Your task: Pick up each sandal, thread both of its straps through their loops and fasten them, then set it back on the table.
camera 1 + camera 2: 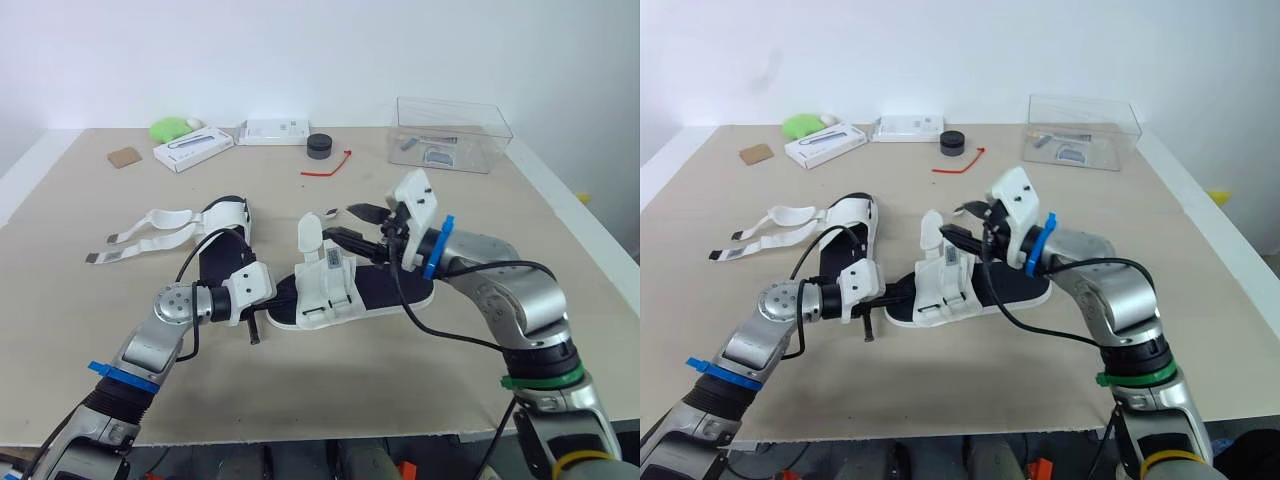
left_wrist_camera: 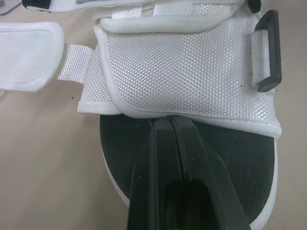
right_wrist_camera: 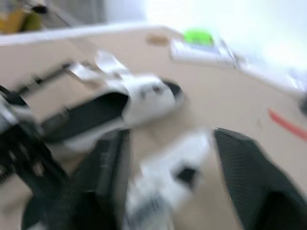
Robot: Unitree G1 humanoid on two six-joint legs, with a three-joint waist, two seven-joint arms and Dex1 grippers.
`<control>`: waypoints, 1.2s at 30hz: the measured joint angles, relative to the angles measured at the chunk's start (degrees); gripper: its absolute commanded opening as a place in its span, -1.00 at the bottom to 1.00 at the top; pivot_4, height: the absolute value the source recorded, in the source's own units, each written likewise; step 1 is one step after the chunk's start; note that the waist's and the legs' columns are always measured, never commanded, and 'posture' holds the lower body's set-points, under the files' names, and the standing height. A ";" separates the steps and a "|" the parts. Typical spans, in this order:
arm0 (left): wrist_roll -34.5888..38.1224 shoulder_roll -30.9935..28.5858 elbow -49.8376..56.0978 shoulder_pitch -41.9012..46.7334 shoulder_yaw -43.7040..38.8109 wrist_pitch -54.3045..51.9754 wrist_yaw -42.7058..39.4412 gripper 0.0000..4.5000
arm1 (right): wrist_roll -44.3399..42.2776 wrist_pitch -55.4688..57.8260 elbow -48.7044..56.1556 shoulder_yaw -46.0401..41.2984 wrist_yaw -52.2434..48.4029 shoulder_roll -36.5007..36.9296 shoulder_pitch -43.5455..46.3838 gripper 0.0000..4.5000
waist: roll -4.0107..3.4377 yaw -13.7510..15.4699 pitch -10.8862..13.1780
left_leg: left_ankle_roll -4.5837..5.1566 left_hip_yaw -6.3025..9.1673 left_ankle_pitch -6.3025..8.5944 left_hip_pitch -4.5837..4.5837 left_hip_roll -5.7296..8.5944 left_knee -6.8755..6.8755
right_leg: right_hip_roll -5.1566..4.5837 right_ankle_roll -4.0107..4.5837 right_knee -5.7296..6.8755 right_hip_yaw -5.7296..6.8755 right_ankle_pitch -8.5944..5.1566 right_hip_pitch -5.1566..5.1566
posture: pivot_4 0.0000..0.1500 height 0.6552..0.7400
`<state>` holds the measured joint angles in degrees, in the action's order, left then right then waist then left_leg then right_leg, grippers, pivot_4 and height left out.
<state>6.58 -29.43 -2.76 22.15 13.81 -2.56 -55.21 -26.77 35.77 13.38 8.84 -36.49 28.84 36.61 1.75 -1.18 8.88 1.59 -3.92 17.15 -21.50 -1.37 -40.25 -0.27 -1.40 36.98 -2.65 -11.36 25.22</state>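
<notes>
White-and-black sandal (image 1: pixel 325 285); perhaps red cord (image 1: pixel 322 171)

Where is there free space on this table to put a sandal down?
Bare: the front strip of the table before the near sandal, and the right side in front of the clear box. Crowded: the middle and left, with the other sandal and its loose straps.

We saw a beige table (image 1: pixel 330 400) filling most of the frame, its pale edge running down the right side, and a plain white wall (image 1: pixel 300 60) across the top, evenly lit.
</notes>
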 measured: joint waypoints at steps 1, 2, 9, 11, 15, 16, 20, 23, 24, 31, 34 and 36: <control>0.01 0.08 0.00 0.00 0.01 0.02 -0.01 -1.00 | 0.69 -0.47 -0.78 0.76 -0.58 -0.20 -0.02 -0.52 | 0.01 0.02 0.00 | 0.00 0.01 0.00 -0.01 0.01 0.00 | -0.01 0.00 0.00 0.01 -0.02 -0.01 | 1.00 1.00; 0.02 0.11 0.02 0.00 0.01 0.04 -0.06 -1.00 | 1.53 -0.99 -2.09 1.54 -1.16 -0.26 -0.03 -0.74 | 0.00 0.02 0.00 | 0.00 -0.02 0.00 -0.02 0.04 0.00 | -0.03 0.00 -0.01 0.01 -0.02 0.01 | 1.00 1.00; 0.00 0.08 0.12 -0.08 -0.10 0.06 -0.05 -1.00 | 7.17 -1.43 -12.18 3.86 -1.97 -2.35 3.53 -0.98 | 0.00 -0.06 0.00 | 0.00 -0.21 0.01 -0.02 0.10 0.00 | -0.14 0.10 -0.01 -0.02 0.11 0.06 | 1.00 1.00; 0.00 0.08 0.12 -0.09 -0.06 0.08 0.02 -1.00 | 8.92 -0.96 -14.35 4.42 -2.11 -2.48 5.35 -0.98 | 0.00 -0.04 0.00 | 0.00 -0.16 0.00 -0.02 0.09 0.00 | -0.14 0.12 -0.01 0.00 0.10 0.05 | 1.00 1.00; 0.01 -0.03 0.34 -0.16 -0.05 0.19 -0.14 -1.00 | 11.19 0.83 -16.18 5.39 -4.05 -2.01 6.23 -0.98 | 0.00 -0.04 0.00 | 0.00 -0.15 0.01 -0.02 0.10 0.07 | -0.15 0.24 -0.01 0.00 0.12 0.06 | 1.00 1.00; 0.01 -0.04 0.38 -0.17 -0.05 0.19 -0.15 -1.00 | 11.52 1.26 -16.31 5.88 -4.74 -1.71 6.25 -0.98 | 0.00 -0.04 0.00 | 0.00 -0.15 0.01 -0.02 0.10 0.09 | -0.16 0.24 -0.01 -0.01 0.12 0.07 | 1.00 1.00; 0.00 -0.10 0.42 -0.20 -0.05 0.19 -0.07 -1.00 | 12.59 1.82 -16.23 6.89 -7.31 -0.94 6.25 -0.98 | 0.00 -0.04 0.00 | 0.00 -0.13 0.01 -0.02 0.10 0.10 | -0.15 0.22 -0.01 0.00 0.11 0.07 | 1.00 1.00; 0.00 -0.15 0.44 -0.23 -0.05 0.20 -0.03 -1.00 | 13.51 1.95 -15.76 7.10 -8.68 -0.52 6.25 -0.98 | 0.00 -0.05 0.00 | 0.00 -0.11 0.01 -0.01 0.09 0.11 | -0.15 0.18 -0.01 0.01 0.07 0.07 | 1.00 1.00; 0.00 -0.15 0.44 -0.23 -0.05 0.21 -0.03 -1.00 | 13.77 1.89 -15.76 7.16 -8.85 -0.49 6.25 -0.98 | 0.00 -0.05 0.00 | 0.00 -0.10 0.01 -0.01 0.09 0.11 | -0.15 0.18 -0.01 0.02 0.06 0.07 | 1.00 1.00; 0.00 -0.16 0.12 -0.15 -0.08 0.33 0.11 -1.00 | 14.69 2.61 -19.60 5.71 -8.91 -2.29 9.94 -0.98 | -0.01 -0.08 0.01 | 0.00 -0.16 0.00 0.00 0.09 0.11 | -0.15 0.18 0.00 0.01 0.11 0.09 | 1.00 1.00; -0.02 -0.17 0.04 -0.07 -0.07 0.38 0.12 -1.00 | 9.28 12.11 -22.23 -1.13 -6.91 -6.32 15.63 -0.71 | -0.03 -0.08 0.02 | -0.01 -0.16 -0.01 -0.01 0.05 0.11 | -0.25 0.41 0.00 0.01 0.27 0.10 | 1.00 1.00; -0.02 -0.16 -0.03 -0.03 -0.03 0.48 0.11 -1.00 | 4.33 22.12 -24.21 -6.84 -5.26 -9.06 20.26 -0.42 | -0.03 -0.07 0.02 | -0.01 -0.11 -0.01 -0.01 0.04 0.13 | -0.30 0.47 -0.01 0.03 0.26 0.10 | 1.00 1.00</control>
<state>6.56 -29.59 -2.79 22.13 13.78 -2.09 -55.10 -22.43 57.89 -10.82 2.00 -41.74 19.78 56.87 1.71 -1.25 8.90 1.58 -4.03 17.14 -21.51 -1.33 -40.12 -0.57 -0.93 36.98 -2.62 -11.10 25.32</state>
